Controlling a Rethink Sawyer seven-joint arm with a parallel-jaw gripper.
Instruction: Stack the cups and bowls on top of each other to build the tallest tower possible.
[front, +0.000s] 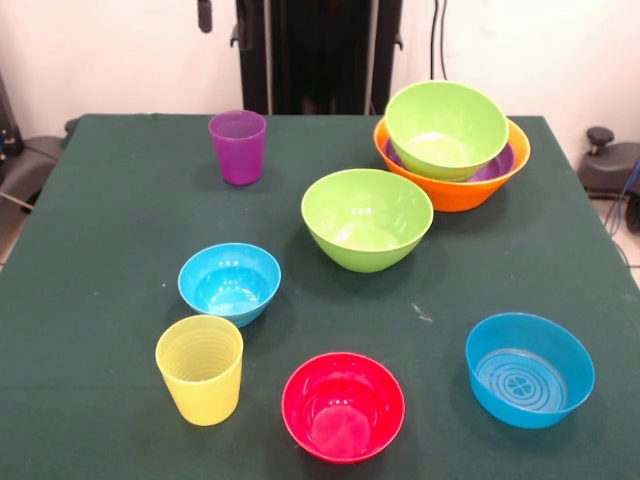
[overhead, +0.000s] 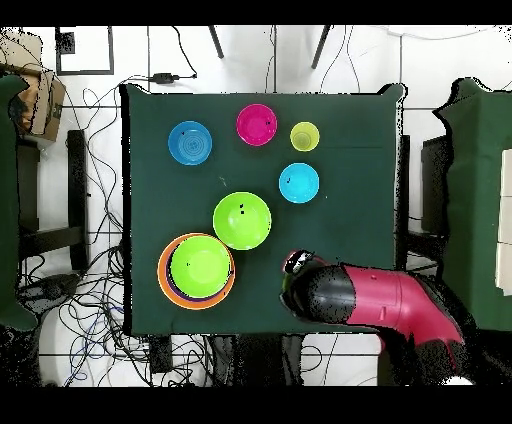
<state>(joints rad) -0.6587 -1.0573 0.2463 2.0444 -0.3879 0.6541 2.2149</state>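
Observation:
At the back right stands the tower: a large orange bowl (front: 455, 193) (overhead: 166, 287) holds a shallow purple bowl (front: 497, 165), and a lime green bowl (front: 445, 128) (overhead: 201, 265) rests in it, slightly tilted. Beside it sits a loose lime green bowl (front: 367, 218) (overhead: 242, 220). The purple cup (front: 238, 146) stands upright at the back left. Further forward are a blue bowl (front: 229, 282) (overhead: 299, 183), the ribbed yellow cup (front: 200, 368) (overhead: 305, 136), a pink-red bowl (front: 343, 405) (overhead: 257, 124) and a second blue bowl (front: 529, 369) (overhead: 190, 142). My gripper (overhead: 295, 272) hangs high over the purple cup, covering it in the overhead view.
The pieces outside the tower stand apart on the dark green table (front: 110, 230). The red and black arm (overhead: 385, 300) reaches in over the table's edge. Cables (overhead: 70, 310) lie on the floor around the table, and other green-covered tables stand at both sides.

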